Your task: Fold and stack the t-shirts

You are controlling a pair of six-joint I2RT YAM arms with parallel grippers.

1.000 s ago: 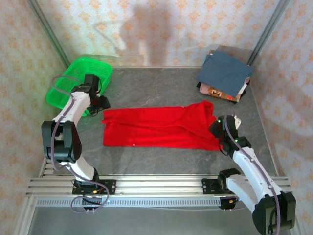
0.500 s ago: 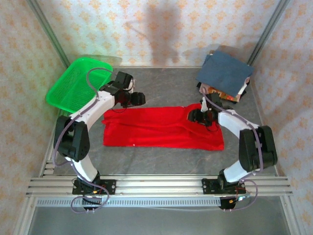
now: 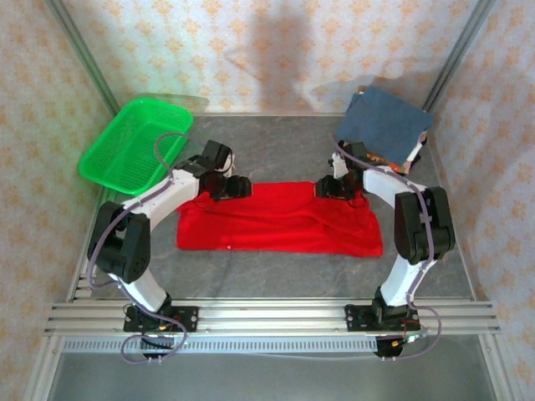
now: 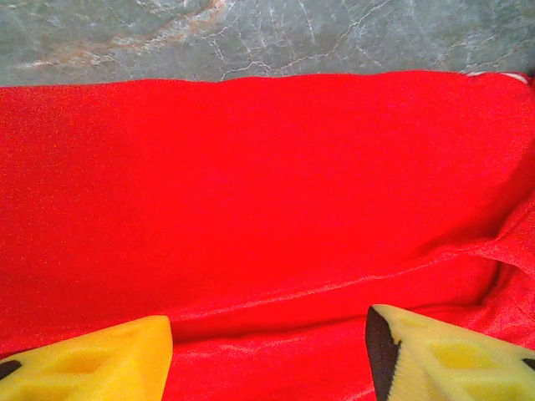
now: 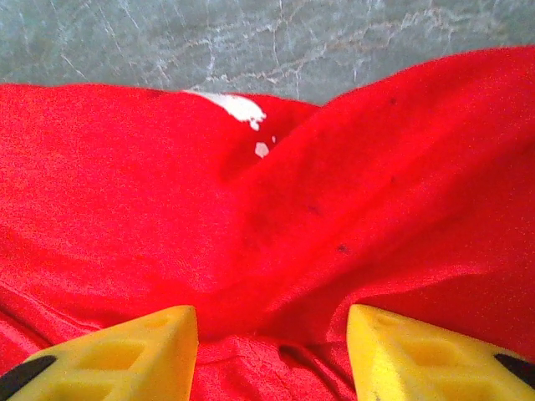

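Mid-tabletop, top view: red t-shirt lies flat, left gripper and right gripper over its far edge; slate-blue shirt tops the far-right corner stack. Left wrist — fingers spread over red cloth. Right wrist — fingers spread over a fold.

The left arm and right arm have white links, black joints and looping grey cables; the fingers are yellow wedges with black patches.
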